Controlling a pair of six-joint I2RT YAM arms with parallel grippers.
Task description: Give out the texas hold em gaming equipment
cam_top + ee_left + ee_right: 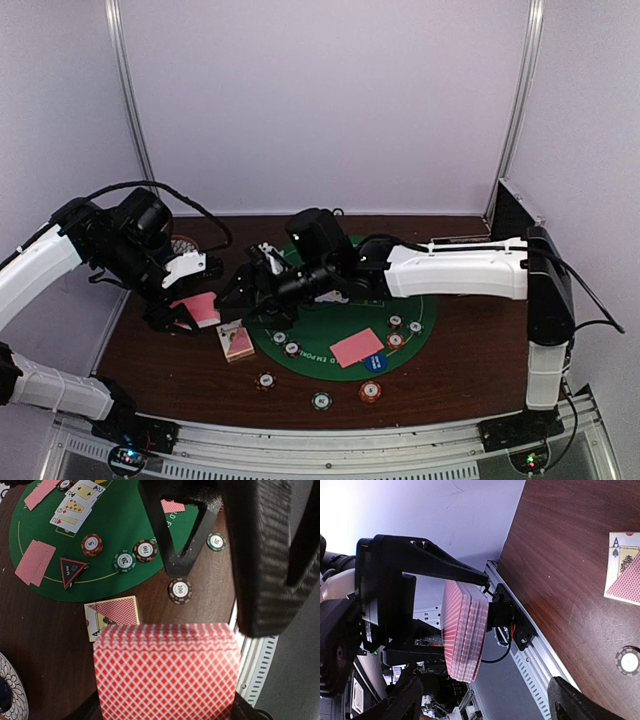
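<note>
My left gripper [195, 312] is shut on a thick deck of pink-backed playing cards [165, 672], held upright above the table's left side. The deck's edge [465, 630] shows in the right wrist view, clamped between the left gripper's black fingers [435, 565]. My right gripper [242, 288] stands open just right of the deck, with nothing between its fingers [575, 700]. Face-up cards [77, 505] and pink card pairs [35, 562] [357, 347] lie on the mat. A small card pile [235, 341] lies on the wood. Striped chips [124, 561] [180, 590] [321, 401] sit on the mat and off it.
The round green felt mat [330, 325] covers the table's middle. A black-and-red triangular marker [72, 571] lies on its edge. A patterned dish [183, 245] sits at the back left, and a black-and-silver case [512, 210] at the back right. The metal rail [540, 660] runs along the table edge.
</note>
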